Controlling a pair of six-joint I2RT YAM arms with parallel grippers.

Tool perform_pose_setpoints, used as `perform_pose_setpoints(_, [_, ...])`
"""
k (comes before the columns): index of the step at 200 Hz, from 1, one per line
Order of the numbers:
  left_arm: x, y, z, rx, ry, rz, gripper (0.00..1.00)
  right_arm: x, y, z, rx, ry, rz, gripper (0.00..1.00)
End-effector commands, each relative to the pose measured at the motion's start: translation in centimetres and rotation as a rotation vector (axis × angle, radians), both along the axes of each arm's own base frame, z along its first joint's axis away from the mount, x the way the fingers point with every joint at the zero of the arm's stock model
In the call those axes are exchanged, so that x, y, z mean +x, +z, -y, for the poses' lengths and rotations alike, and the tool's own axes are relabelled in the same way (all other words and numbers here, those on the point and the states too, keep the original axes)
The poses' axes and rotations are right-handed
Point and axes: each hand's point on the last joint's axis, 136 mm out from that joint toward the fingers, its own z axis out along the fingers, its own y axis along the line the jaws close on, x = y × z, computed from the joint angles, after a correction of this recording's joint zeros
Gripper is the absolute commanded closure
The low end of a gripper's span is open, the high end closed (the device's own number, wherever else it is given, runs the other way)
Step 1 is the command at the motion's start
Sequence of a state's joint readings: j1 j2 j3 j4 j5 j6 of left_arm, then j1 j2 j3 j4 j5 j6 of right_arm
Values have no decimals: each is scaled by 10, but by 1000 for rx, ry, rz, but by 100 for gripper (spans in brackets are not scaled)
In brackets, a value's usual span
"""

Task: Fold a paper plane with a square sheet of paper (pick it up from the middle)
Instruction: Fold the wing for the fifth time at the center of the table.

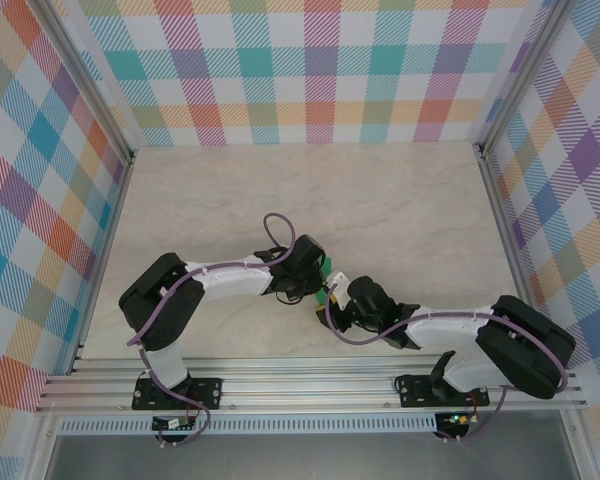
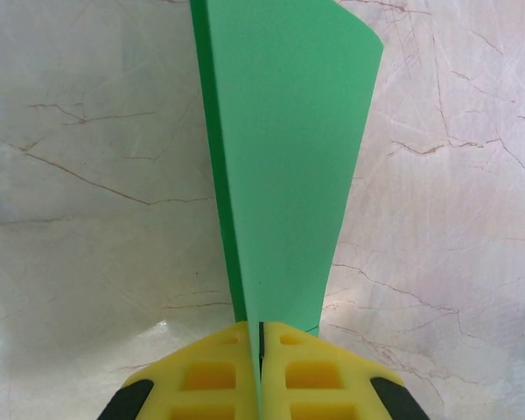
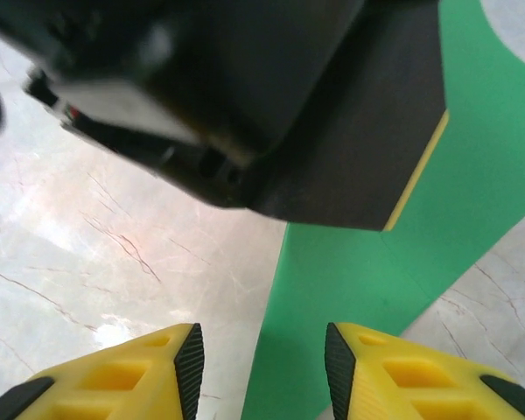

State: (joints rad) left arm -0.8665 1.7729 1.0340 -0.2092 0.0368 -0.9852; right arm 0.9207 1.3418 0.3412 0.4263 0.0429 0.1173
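top view, arms: both bend inward; wrists meet over the table (image 1: 400, 200), nearer its front edge than the plaid back wall (image 1: 310, 70).
top view, left gripper (image 1: 320, 282): points toward the right arm, tip tucked under its own black body. Finger gap can't be read here.
top view, right gripper (image 1: 342, 303): points back at the left one, heads almost touching. Gap can't be read here either.
top view, green paper (image 1: 334, 281): small sliver between the 2 gripper heads, too small to tell its shape.
left wrist, left gripper (image 2: 260, 346): 2 yellow fingers (image 2: 210, 381) pressed together with a thin dark slit between them, clamped on the paper's near end.
left wrist, green paper (image 2: 289, 157): stands on edge, folded, crease down its left side. Narrow at the fingers and widening away from them; far end runs past the top of frame.
left wrist, table (image 2: 87, 175): pale marble with brown veins. Can't tell whether the paper's far end touches it.
right wrist, right gripper (image 3: 262, 367): 2 yellow fingers (image 3: 114, 381) partly open, gripping nothing.
right wrist, green paper (image 3: 359, 262): seen through the gap, nearer the right-hand finger, running up to the top right corner. Not pinched by these fingers.
right wrist, left arm's black housing (image 3: 271, 105): just ahead of the fingers, its yellow-edged part over the paper.
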Motion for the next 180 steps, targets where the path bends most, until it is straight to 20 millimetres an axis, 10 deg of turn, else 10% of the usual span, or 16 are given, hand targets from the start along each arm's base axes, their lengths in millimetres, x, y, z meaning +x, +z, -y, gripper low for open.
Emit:
perform_pose_setpoints(1, [0, 2, 6, -16, 6, -9, 100, 12, 16, -12, 17, 8, 93, 57])
perform_pose_setpoints(180, [-3, 2, 7, -31, 6, -18, 100, 25, 2, -12, -77, 16, 172, 75])
